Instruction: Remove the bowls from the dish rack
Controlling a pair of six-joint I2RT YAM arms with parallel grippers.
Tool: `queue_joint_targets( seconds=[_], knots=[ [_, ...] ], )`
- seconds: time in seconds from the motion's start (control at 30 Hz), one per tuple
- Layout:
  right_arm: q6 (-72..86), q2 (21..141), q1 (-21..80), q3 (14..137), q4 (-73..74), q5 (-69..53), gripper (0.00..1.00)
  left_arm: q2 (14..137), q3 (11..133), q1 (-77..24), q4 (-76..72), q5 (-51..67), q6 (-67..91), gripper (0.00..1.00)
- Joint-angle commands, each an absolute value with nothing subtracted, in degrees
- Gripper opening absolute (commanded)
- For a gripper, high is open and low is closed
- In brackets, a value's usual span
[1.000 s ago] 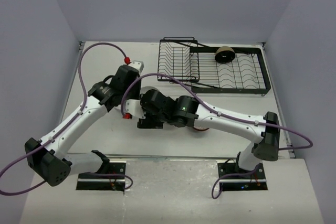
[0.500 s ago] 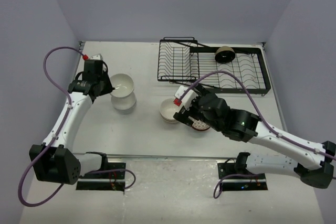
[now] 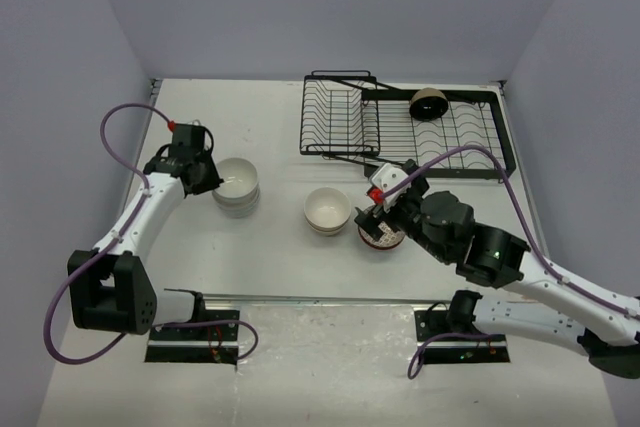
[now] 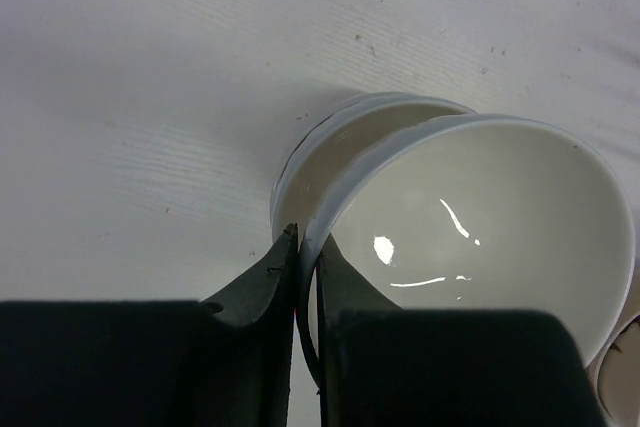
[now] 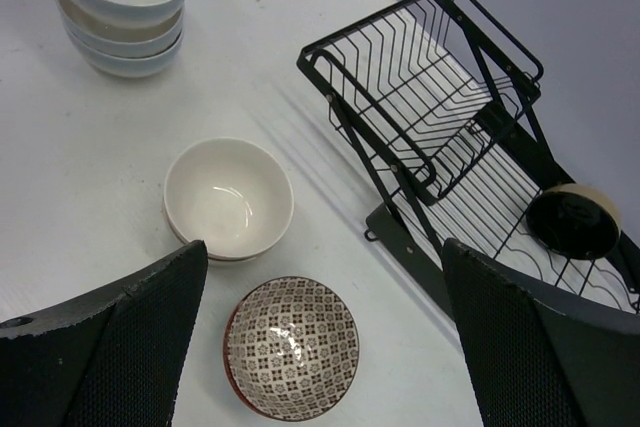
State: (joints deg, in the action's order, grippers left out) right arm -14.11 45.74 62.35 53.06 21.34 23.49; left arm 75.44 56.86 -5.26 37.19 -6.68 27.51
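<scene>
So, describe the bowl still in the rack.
Find the black wire dish rack at the far edge of the table. In its flat tray section stands one small round ceramic bowl, tan outside, black inside, the only black-lined one.

Glossy ceramic bowls [image 5: 228,197]; black wire rack [image 5: 405,237]

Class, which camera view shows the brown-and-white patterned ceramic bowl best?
The right wrist view: the round brown-and-white patterned ceramic bowl lies whole and unobstructed, its lattice pattern clear. The top view shows only part of it, under the right gripper. The left wrist view does not show it.
</scene>
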Motion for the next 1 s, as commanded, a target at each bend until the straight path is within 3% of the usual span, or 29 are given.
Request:
queue_joint_targets(
  seconds=[0.0, 0.33, 0.53, 0.67, 0.97],
  knots=[
    [-13.2, 46.8, 62.4, 52.1, 19.1, 24.4, 0.99, 74.2, 56.4, -4.7, 32.8, -7.6, 28.8, 0.11],
    [-12.8, 46.3, 62.3, 52.2, 19.5, 23.5, 0.99, 73.2, 55.7, -4.7, 33.3, -6.9, 28.4, 0.15],
    [-12.9, 47.5, 62.3, 52.2, 19.5, 23.1, 0.99, 71.5, 55.3, -4.7, 33.9, -6.9, 28.3, 0.26],
    [-13.0, 47.7, 62.3, 52.2, 19.5, 22.9, 0.99, 70.9, 54.8, -4.7, 34.2, -6.2, 28.2, 0.27],
    [-13.0, 48.4, 62.3, 52.4, 19.5, 22.3, 0.99, 69.0, 53.2, -4.7, 33.9, -6.5, 27.7, 0.08]
  ],
)
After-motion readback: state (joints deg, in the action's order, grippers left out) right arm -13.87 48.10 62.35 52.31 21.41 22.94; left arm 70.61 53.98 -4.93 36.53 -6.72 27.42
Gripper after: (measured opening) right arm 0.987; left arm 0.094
